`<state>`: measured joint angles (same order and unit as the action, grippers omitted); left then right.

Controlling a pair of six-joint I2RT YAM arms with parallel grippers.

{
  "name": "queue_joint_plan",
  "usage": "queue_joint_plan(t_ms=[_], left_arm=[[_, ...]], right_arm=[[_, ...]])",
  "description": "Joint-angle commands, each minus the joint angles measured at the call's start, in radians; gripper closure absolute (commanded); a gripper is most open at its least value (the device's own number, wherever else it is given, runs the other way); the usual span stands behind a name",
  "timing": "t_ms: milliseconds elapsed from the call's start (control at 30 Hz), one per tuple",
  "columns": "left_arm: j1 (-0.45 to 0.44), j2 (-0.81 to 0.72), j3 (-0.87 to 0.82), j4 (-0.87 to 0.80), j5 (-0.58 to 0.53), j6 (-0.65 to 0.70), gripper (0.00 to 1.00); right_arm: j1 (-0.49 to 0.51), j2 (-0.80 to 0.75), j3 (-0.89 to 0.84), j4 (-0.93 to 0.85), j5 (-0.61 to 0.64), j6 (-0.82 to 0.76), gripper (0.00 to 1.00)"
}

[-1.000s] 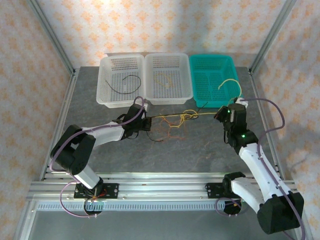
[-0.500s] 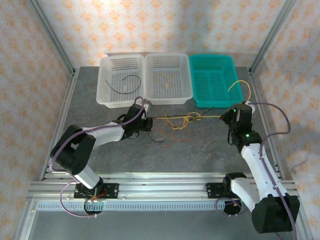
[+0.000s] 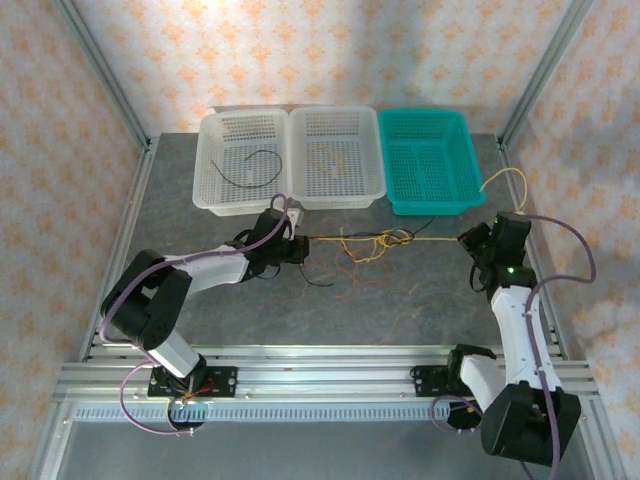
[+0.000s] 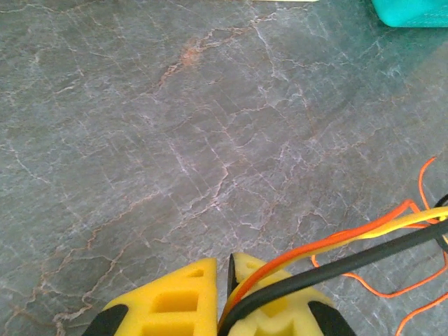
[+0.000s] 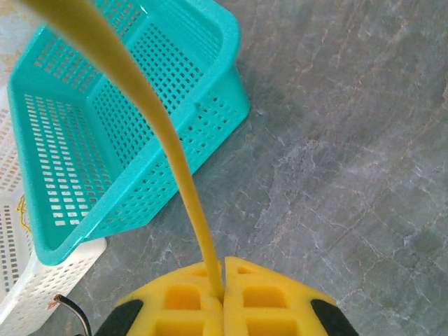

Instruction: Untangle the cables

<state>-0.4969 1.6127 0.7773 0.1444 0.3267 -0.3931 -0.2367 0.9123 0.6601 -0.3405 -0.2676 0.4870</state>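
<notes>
Marbled table (image 3: 420, 300): left gripper (image 3: 302, 246) and right gripper (image 3: 467, 239) clamp cables (image 3: 390, 238); white baskets (image 3: 230, 203) hold one black, one yellow.

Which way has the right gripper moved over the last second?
Yes, rightward: the right gripper slid along the teal basket toward its right corner.

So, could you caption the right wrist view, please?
Right gripper shut on a thin yellow cable, teal perforated plastic basket beside.

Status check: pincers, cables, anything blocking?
Left pincer shut on cable bundle. Right pincer shut on yellow cable. Knot mid-table, strands taut between them. Teal basket near, not touching.
</notes>
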Motion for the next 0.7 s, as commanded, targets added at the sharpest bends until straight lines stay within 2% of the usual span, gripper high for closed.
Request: queue_joint_plan(t_ms=[0, 467, 533, 667], left_arm=[[0.176, 0.034, -0.080, -0.298, -0.420, -0.076, 1.00], [0.199, 0.023, -0.091, -0.310, -0.437, -0.095, 1.00], [0.197, 0.015, -0.093, -0.291, -0.390, -0.074, 1.00], [0.163, -0.087, -0.152, -0.103, -0.156, -0.020, 1.00]], right_arm=[[-0.179, -0.005, 0.016, 0.130, 0.455, -0.001, 1.00], [-0.205, 0.040, 0.057, 0.158, 0.532, -0.022, 1.00], [-0.202, 0.019, 0.057, 0.179, 0.453, -0.044, 1.00], [-0.102, -0.025, 0.029, 0.343, 0.143, -0.129, 1.00]])
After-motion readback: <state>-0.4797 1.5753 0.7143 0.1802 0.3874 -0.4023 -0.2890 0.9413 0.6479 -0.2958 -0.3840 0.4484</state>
